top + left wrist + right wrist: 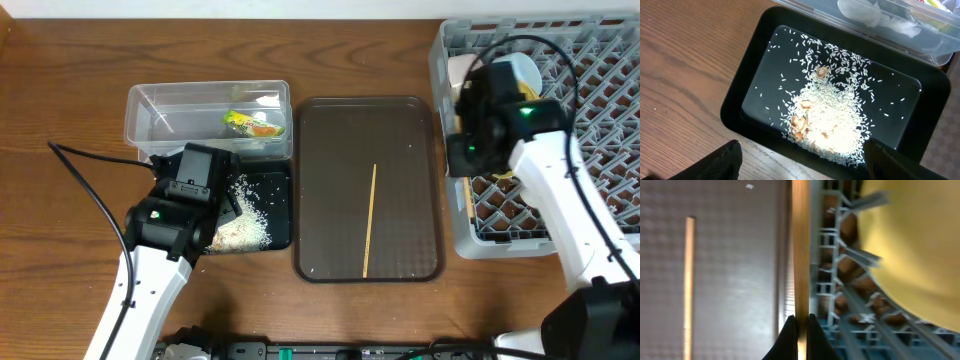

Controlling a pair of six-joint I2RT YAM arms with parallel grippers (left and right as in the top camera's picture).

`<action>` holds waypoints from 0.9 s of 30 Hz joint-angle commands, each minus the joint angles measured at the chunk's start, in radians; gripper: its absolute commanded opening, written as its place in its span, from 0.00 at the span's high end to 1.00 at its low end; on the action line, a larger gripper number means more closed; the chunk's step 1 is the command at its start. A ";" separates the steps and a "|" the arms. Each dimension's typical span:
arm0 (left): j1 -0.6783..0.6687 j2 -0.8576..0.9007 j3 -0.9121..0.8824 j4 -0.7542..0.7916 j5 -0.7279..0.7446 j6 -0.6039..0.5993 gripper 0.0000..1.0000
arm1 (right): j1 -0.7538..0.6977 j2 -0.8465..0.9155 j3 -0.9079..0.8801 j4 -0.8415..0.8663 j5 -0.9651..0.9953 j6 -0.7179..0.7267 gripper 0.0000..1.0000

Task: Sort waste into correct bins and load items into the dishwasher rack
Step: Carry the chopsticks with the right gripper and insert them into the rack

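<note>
My right gripper [800, 322] is shut on a thin wooden chopstick [801, 250] and holds it at the left edge of the grey dishwasher rack [850, 297], next to the pale yellow plate [920, 245] standing in it. In the overhead view this gripper [468, 150] is at the rack's [600, 120] left side. The second chopstick [370, 220] lies on the brown serving tray [330, 180]. My left gripper [800, 167] is open and empty over the near edge of the black tray [740, 85], which holds loose rice [832, 120]. The green-yellow wrapper [252, 124] lies in the clear tub [170, 110].
The clear tub [880, 20] touches the black tray's far side. The brown serving tray lies between the black tray [278, 180] and the rack. Bare wooden table [60, 90] extends to the left.
</note>
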State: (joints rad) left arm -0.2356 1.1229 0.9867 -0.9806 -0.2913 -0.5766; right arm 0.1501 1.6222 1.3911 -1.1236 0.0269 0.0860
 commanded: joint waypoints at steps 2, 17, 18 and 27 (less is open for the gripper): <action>0.006 0.001 0.018 -0.002 -0.009 -0.008 0.20 | -0.059 0.030 -0.027 0.013 0.007 -0.111 0.99; 0.006 0.001 0.018 -0.002 -0.009 -0.008 0.20 | -0.058 0.055 -0.008 0.101 -0.004 -0.063 0.70; 0.006 0.001 0.018 -0.002 -0.008 -0.009 0.20 | -0.051 0.051 -0.001 0.103 -0.029 -0.045 0.71; 0.006 0.001 0.018 -0.002 -0.008 -0.009 0.20 | 0.148 0.060 -0.009 0.132 -0.134 0.061 0.66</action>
State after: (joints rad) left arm -0.2356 1.1229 0.9867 -0.9806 -0.2913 -0.5766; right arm 0.2237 1.6840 1.3746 -0.9985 -0.0757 0.0795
